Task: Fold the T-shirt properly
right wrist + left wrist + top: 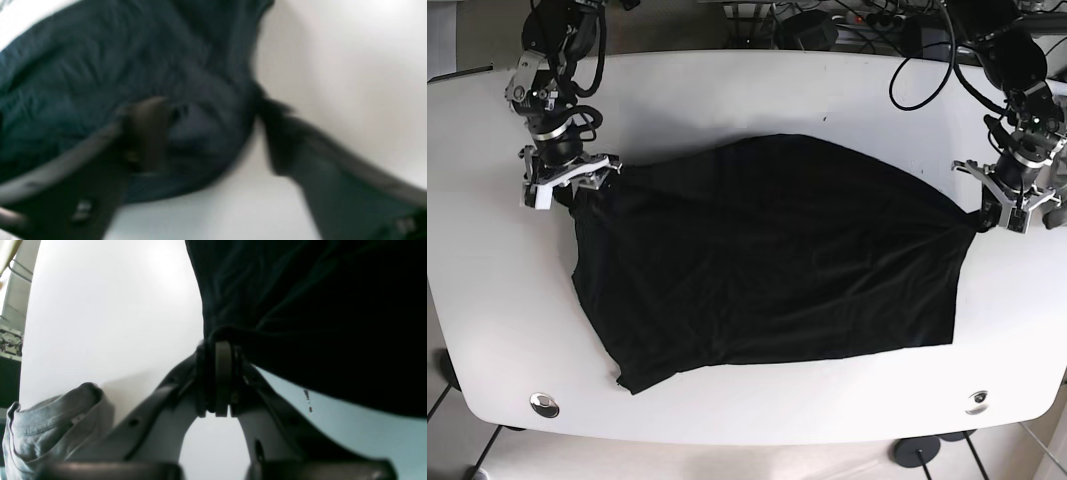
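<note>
T-shirt, just one, is lying spread mid-table; we are seeing bare margin all around. Left gripper is pinching one edge; right gripper is straddling the opposite edge, fingers apart.

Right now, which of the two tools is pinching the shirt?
The left tool is shut on the black T-shirt. The right tool is open, its fingers apart.

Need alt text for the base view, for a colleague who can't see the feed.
A black T-shirt lies spread on a white table, seen from above. The left gripper pinches one side edge; the right gripper sits open at the opposite edge.
</note>
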You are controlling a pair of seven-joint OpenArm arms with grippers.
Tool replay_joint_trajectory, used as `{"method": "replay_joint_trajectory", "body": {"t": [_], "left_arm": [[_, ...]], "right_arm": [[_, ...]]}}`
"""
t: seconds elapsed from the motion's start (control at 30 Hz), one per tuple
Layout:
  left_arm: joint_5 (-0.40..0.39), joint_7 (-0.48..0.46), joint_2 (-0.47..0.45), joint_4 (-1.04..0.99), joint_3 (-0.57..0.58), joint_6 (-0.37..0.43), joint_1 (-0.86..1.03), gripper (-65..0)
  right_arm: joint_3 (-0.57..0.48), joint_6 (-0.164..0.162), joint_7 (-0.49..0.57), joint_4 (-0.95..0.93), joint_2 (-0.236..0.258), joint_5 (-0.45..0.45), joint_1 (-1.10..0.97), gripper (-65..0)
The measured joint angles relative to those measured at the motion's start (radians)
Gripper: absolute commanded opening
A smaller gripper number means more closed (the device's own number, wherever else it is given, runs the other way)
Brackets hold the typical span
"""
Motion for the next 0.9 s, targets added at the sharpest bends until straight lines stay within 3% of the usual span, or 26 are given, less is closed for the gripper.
{"method": "replay_joint_trajectory", "body": {"t": [0.07,0.17,0.2,0.3,0.33,0.6,0.67,0.73,0.77,0.83,0.9], "left_arm": [[0.002,0.000,0.000,0.000,-0.009,0.000,0.004,-65.0],[0.003,0.000,-0.001,0.000,-0.006,0.000,0.030,-65.0],[0.003,0.003,0.000,0.000,-0.006,0.000,0.033,-65.0],[0.005,0.001,0.000,0.000,-0.006,0.000,0.027,-65.0],[0.005,0.000,0.000,0.000,-0.006,0.000,0.027,-65.0],[0.005,0.002,0.000,-0.003,-0.005,0.000,0.030,-65.0],[0.005,-0.002,0.000,-0.021,-0.005,0.000,0.028,-65.0],[0.006,0.000,0.000,-0.058,-0.003,0.000,0.026,-65.0],[0.006,0.002,0.000,-0.063,-0.004,0.000,0.027,-65.0],[0.006,-0.001,0.000,-0.063,-0.004,0.000,0.027,-65.0],[0.006,-0.001,0.000,-0.063,-0.004,0.000,0.027,-65.0]], "right_arm": [[-0.001,0.000,0.007,0.051,0.000,0.000,-0.039,-4.0],[-0.003,0.017,0.012,0.097,0.000,0.002,-0.081,-3.0],[-0.014,0.045,0.013,0.101,0.002,-0.002,-0.092,-3.0],[-0.108,0.185,0.004,0.099,0.025,-0.016,-0.104,-3.0],[-0.153,0.215,0.009,0.094,0.041,-0.014,-0.100,-3.0],[-0.580,0.224,0.016,0.017,0.292,-0.026,-0.039,-3.2],[-0.675,0.224,0.015,0.015,0.316,-0.123,-0.008,-3.2],[-0.750,0.224,0.021,0.003,0.299,-0.280,0.030,-3.2],[-0.773,0.226,0.019,-0.027,0.264,-0.376,0.050,-3.2],[-0.780,0.238,0.024,-0.077,0.210,-0.463,0.082,-4.0],[-0.778,0.269,0.019,-0.109,0.188,-0.498,0.111,-10.3]]}}
